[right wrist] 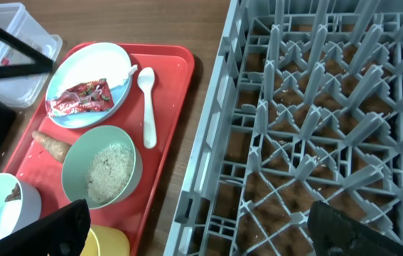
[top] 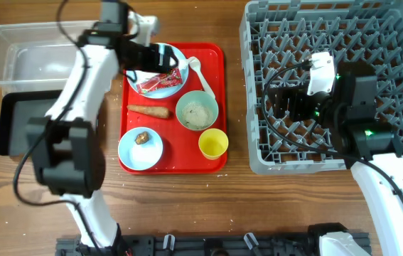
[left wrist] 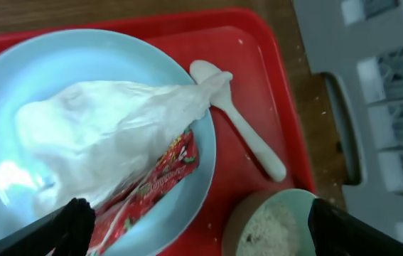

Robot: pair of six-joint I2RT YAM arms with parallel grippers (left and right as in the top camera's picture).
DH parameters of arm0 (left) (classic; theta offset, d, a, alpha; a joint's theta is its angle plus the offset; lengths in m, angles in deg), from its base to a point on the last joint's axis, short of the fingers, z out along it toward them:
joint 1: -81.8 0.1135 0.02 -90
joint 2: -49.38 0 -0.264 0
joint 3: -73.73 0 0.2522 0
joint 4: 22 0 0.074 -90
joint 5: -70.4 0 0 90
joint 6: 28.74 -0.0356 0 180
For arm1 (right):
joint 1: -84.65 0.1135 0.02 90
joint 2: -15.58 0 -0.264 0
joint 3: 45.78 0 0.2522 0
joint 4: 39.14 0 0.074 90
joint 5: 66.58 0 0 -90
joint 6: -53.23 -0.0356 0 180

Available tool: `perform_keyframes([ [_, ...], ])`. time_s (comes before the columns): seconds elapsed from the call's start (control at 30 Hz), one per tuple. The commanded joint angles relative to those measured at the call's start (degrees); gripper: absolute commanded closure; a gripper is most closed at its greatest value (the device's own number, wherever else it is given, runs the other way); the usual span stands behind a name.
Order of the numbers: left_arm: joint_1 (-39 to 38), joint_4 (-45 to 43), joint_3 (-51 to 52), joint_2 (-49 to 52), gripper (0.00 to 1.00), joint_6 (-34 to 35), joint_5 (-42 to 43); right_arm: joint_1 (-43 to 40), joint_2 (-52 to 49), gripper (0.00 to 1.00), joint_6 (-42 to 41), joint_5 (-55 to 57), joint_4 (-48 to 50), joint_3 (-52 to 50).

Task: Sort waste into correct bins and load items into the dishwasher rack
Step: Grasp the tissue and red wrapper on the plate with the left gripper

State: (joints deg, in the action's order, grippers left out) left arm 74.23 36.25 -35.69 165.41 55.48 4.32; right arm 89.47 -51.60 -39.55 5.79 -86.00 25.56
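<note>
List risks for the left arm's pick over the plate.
1. The crumpled white scrap overlaps the red snack wrapper, so the open left gripper may grab both at once.
2. A closing finger could catch the rim of the pale blue plate and shift it on the red tray.

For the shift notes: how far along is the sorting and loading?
Done: nothing; no dish shows in the dishwasher rack, no waste in the clear tub or black tray. In hand: left gripper, jaws open, hovers over the red snack wrapper and white scrap on the plate; right gripper hangs open above the rack. Left: all waste, plate, bowls, yellow cup.
</note>
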Motion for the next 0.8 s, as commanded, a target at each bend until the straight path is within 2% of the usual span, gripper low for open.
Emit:
perform_keyframes([
  [0.0,-2.5,-1.7,-1.0,4.2,0.04,-2.8,-11.3,0.0,-0.1,0.00,-0.6,-0.9,-0.8,0.9],
  [0.13,-2.4,-2.8,-1.0,6.8,0.00,-2.8,-16.1,0.0,-0.1,0.00,-0.3,-0.9,-0.8,0.9],
  [0.33,-2.4,-4.0,-1.0,11.7,0.00,-2.8,-16.1,0.0,-0.1,0.00,-0.3,-0.8,-0.8,0.9],
  [0.37,-2.4,-4.0,-1.0,12.6,0.03,-2.8,-16.1,0.0,-0.1,0.00,-0.3,-0.8,-0.8,0.9],
  [0.4,-2.4,-4.0,-1.0,13.4,0.07,-2.8,-16.1,0.0,-0.1,0.00,-0.3,-0.8,-0.8,0.9],
  [0.43,-2.4,-4.0,-1.0,14.0,0.16,-2.8,-16.1,0.0,-0.1,0.00,-0.4,-0.8,-0.8,0.9],
  [0.47,-2.4,-3.8,-1.0,14.1,0.33,-2.8,-16.1,0.0,-0.1,0.00,-0.3,-0.8,-0.8,0.9],
  [0.5,-2.4,-3.8,-1.0,14.2,0.59,-2.8,-16.1,0.0,-0.1,0.00,-0.3,-0.8,-0.8,0.9],
  [0.53,-2.4,-4.1,-1.0,14.2,0.81,-2.8,-16.1,0.0,-0.1,0.00,-0.4,-0.8,-0.7,0.9],
  [0.57,-2.3,-4.5,-1.0,14.1,0.93,-2.8,-16.1,0.0,-0.1,0.00,-0.3,-0.8,-0.6,0.9],
  [0.6,-2.3,-4.6,-1.1,13.9,0.96,-2.3,-16.1,0.0,-0.1,0.00,-0.4,-0.8,-0.5,0.9],
  [0.77,-1.9,-1.7,-6.5,9.1,0.96,3.8,-16.1,0.0,-0.1,0.00,-0.3,-0.8,-0.4,0.9],
])
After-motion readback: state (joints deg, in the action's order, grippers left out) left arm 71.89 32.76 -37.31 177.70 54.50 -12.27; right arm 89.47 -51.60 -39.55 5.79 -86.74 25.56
